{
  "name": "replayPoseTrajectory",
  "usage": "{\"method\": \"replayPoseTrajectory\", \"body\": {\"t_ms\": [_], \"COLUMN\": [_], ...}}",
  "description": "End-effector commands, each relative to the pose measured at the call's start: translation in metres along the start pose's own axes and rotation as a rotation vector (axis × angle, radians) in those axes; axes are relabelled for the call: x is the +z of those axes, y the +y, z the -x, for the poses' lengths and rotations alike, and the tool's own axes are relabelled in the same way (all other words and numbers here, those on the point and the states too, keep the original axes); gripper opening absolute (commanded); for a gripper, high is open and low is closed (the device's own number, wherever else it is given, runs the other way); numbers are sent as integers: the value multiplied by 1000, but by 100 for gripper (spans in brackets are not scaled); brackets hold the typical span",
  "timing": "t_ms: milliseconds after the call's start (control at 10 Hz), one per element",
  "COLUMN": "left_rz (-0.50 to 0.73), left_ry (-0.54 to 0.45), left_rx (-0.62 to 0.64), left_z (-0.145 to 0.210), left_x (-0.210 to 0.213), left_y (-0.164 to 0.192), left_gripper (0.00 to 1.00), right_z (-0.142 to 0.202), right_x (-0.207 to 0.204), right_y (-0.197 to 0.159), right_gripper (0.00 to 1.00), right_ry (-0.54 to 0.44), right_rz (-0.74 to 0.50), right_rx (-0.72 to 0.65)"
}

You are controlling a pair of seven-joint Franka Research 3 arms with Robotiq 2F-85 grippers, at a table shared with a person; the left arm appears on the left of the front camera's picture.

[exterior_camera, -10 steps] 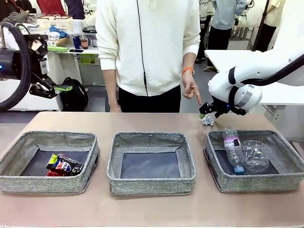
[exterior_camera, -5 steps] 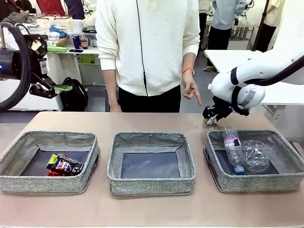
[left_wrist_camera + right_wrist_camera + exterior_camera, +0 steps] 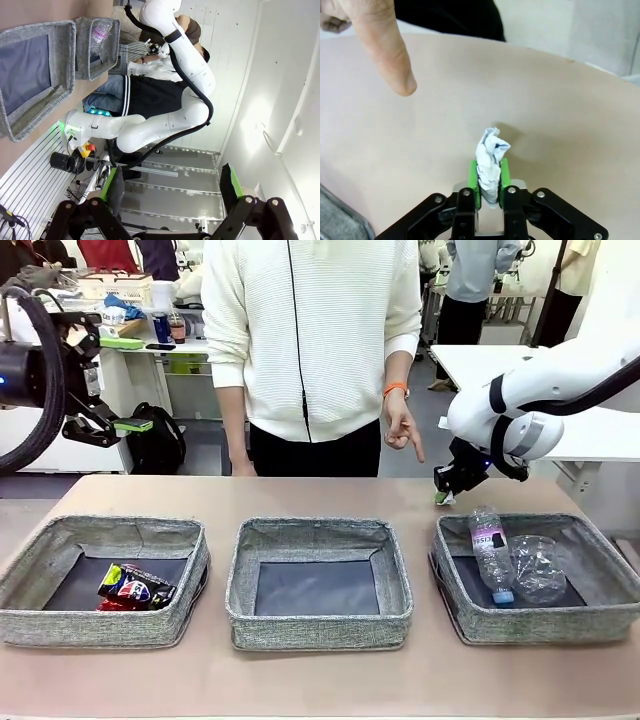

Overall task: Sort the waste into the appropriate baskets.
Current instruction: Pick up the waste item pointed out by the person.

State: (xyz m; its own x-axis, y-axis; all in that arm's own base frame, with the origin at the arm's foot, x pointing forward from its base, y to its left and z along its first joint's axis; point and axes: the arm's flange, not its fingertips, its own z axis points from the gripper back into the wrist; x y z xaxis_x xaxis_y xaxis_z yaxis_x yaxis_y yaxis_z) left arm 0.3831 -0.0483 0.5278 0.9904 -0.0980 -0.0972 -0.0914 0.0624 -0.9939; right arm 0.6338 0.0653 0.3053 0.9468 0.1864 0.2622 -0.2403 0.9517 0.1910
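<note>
Three grey woven baskets lined up across the tan counter. Left basket: crushed red can under crushed dark-blue can, both on the dark bottom. Middle basket: bare dark bottom. Right basket: clear plastic bottle with blue cap toward the near wall, clear plastic cup just beside it.

Right hand low over the counter just behind the right basket's far left corner, green pads pinched on the white crumpled paper wad; in the right wrist view, wad standing upright between the pads, top sticking out past them, shadow cast on the counter beyond. Pointing finger of the person's hand aimed down at the counter near the wad, not touching it or the robot's hand. Person in a white knit top and orange wristband standing at the far side.

Left hand raised well clear of the counter at far left, fingers spread wide apart, gripping nothing; in the left wrist view, green-tipped fingers framing a sideways room, with the middle and right baskets along the upper left edge.
</note>
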Motion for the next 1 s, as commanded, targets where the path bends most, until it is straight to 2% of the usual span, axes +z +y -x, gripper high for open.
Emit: {"method": "replayPoseTrajectory", "body": {"t_ms": [0, 300, 400, 500, 700, 800, 900], "left_rz": [11, 11, 11, 11, 11, 11, 11], "left_ry": [-4, -4, -4, -4, -4, -4, -4], "left_rx": [-7, -7, -7, -7, -7, -7, -7], "left_z": [1, 1, 1, 1, 1, 1, 1], "left_x": [1, 1, 1, 1, 1, 1, 1], "left_y": [-3, -3, -3, -3, -3, -3, -3], "left_gripper": [100, 100, 100, 100, 100, 100, 100], "right_z": [-6, 0, 10, 27, 74, 97, 124], "right_x": [1, 18, 51, 94, 188, 225, 257], "right_y": [0, 4, 11, 23, 62, 82, 105], "right_gripper": [0, 0, 0, 0, 1, 1, 1], "right_ry": [6, -1, -41, -62, -150, -135, -77], "right_rz": [20, 19, 0, 16, -10, -10, -33], "right_rx": [-29, -40, -78, -172, -190, -190, -193]}}
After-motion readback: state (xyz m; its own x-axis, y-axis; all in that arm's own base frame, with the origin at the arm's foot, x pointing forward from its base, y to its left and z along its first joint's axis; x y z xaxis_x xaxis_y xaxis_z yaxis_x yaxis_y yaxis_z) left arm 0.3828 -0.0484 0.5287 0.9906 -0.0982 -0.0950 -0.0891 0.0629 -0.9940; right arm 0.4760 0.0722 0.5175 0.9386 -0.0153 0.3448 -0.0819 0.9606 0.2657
